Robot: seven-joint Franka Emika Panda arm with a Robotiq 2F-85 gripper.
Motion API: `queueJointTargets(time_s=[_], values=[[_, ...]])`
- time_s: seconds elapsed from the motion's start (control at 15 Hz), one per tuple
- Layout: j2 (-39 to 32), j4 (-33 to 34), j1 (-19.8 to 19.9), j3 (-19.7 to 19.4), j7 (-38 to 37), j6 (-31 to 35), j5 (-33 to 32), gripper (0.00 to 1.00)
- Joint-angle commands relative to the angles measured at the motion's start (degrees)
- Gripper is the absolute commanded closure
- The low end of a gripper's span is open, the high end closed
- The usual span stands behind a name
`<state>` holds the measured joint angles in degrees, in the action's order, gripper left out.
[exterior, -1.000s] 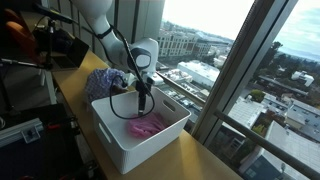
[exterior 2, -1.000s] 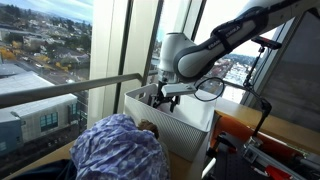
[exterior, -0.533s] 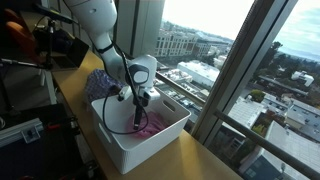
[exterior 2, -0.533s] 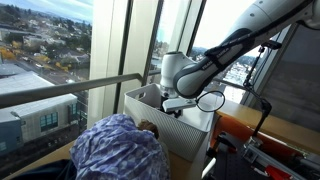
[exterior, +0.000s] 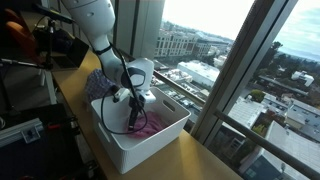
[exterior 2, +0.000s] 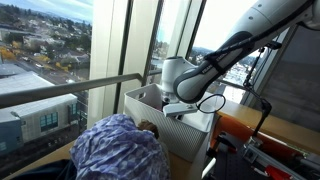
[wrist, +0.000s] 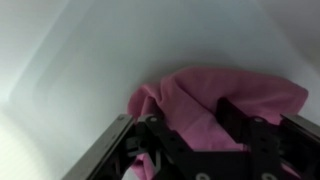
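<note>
A pink cloth (exterior: 151, 126) lies crumpled in the bottom of a white bin (exterior: 150, 152) on the wooden counter by the window. My gripper (exterior: 137, 121) reaches down inside the bin and presses into the cloth. In the wrist view the gripper (wrist: 190, 116) has its black fingers (wrist: 236, 112) standing apart, with a fold of the pink cloth (wrist: 245, 85) bunched between them on the white bin floor (wrist: 90, 50). In an exterior view the bin wall (exterior 2: 182, 130) hides the fingertips.
A bundled blue-purple patterned cloth (exterior: 101, 82) lies on the counter beside the bin and fills the foreground (exterior 2: 118, 150) in an exterior view. Window glass and its frame (exterior: 225, 90) run along the counter's far side. Dark equipment (exterior: 40, 50) stands behind.
The gripper has come down into the bin onto the pink cloth, and its fingers have drawn closer together around a fold.
</note>
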<state>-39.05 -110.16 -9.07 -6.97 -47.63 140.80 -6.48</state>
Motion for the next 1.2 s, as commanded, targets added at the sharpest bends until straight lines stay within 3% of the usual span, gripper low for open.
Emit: queueJointTargets(time_s=[0.0,0.27,0.67,1.13], values=[[3.11,-3.03,0.61,-0.2,0.77,0.35,2.53,0.73],[8.28,-4.92,2.04,-0.36,1.1,-1.47,4.28,0.99],[20.0,-1.07,1.55,-0.31,0.03,-4.62,1.58,0.97],[25.69,13.02,-2.71,5.13,1.19,-10.39,-5.56,0.97]])
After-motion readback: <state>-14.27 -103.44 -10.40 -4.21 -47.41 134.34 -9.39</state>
